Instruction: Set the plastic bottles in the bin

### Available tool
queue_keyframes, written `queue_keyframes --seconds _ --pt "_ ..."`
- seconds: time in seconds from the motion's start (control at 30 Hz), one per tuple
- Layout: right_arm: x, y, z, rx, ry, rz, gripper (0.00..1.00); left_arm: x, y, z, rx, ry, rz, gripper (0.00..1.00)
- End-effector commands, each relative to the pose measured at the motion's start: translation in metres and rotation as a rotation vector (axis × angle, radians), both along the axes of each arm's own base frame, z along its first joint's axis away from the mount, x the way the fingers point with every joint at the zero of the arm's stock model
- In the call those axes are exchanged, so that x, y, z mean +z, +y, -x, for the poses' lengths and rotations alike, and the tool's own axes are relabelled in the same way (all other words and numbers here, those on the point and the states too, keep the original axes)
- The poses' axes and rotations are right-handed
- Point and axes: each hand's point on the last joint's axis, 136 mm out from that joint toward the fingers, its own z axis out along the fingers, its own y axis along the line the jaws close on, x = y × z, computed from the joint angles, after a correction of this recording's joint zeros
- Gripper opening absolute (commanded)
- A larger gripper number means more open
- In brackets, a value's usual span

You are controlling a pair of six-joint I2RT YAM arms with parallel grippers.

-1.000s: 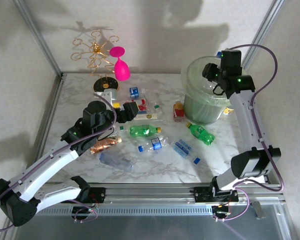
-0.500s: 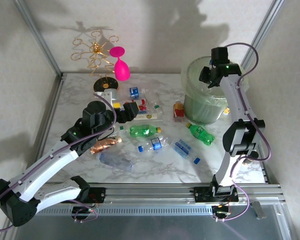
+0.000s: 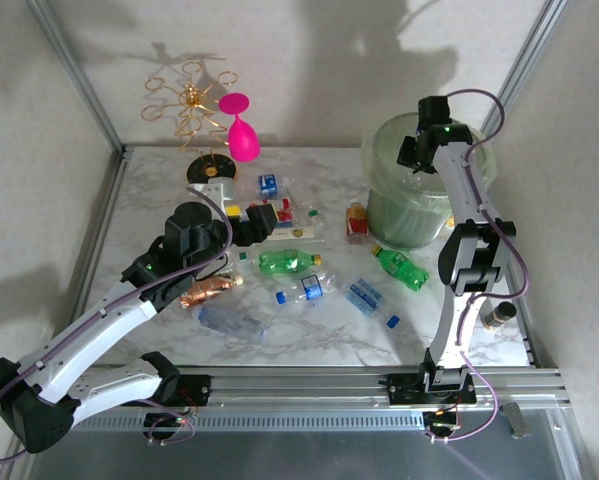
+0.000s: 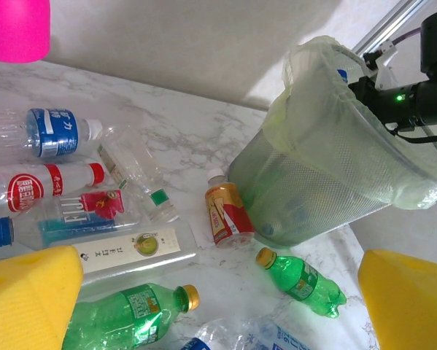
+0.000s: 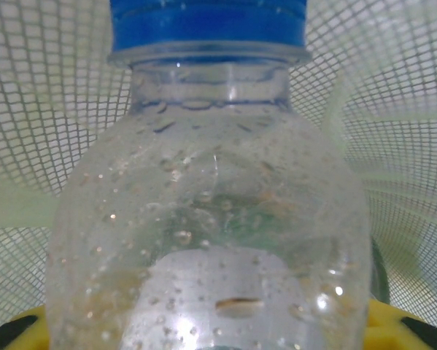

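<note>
Right gripper [image 3: 417, 150] hangs over the mouth of the bin [image 3: 399, 215], its jaws clamped narrow on a clear bottle [image 5: 211, 233] with a blue cap. From its wrist view the bottle sits between the yellow pads [image 5: 389, 321], cap pointing away, with the bin's mesh wall behind it on all sides. That placement makes sense to me: held over the opening like this, the bottle should fall inside the liner bag when the jaws part, not bounce off the rim

Left gripper [image 3: 262, 222] is spread wide and holds nothing. It hovers above the bottles lying in the middle of the table [image 3: 159, 200], and a green bottle [image 3: 289, 262] lies just in front of it, so I judge it is parked and idle while the other arm unloads

Plenty is left on the marble: a 2nd green bottle [image 3: 401, 267] near the foot of the bin, an orange-labelled bottle [image 3: 356, 222] just beside the bin wall, a copper-coloured bottle [image 3: 209, 292] and several clear ones with blue or red labels. A pink wine glass [image 3: 241, 128] and a gold rack [image 3: 189, 105] stand at the far edge, well apart from the work
</note>
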Motion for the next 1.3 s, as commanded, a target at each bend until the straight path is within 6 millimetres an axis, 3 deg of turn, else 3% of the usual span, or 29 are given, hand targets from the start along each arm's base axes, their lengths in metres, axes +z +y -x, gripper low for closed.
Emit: queue_keyframes --seconds 0.0,0.33,0.57,0.73,1.27 --pt "-0.010 -0.004 0.004 0.010 0.029 0.022 0.00 0.001 -0.001 0.002 -0.006 -0.011 0.004 0.97" --pt "-0.049 -0.007 0.014 0.001 0.111 0.037 0.00 0.000 -0.002 0.003 -0.013 -0.008 0.007 0.97" --pt "-0.054 -0.009 0.012 0.003 0.124 0.042 0.00 0.000 -0.002 0.002 -0.012 -0.007 0.006 0.97" --pt "-0.049 -0.008 0.010 0.011 0.117 0.040 0.21 0.000 -0.001 0.002 -0.006 -0.008 0.000 0.97" --pt "-0.033 -0.005 0.008 0.023 0.081 0.021 0.48 -0.001 0.000 0.001 0.001 -0.009 -0.008 0.98"
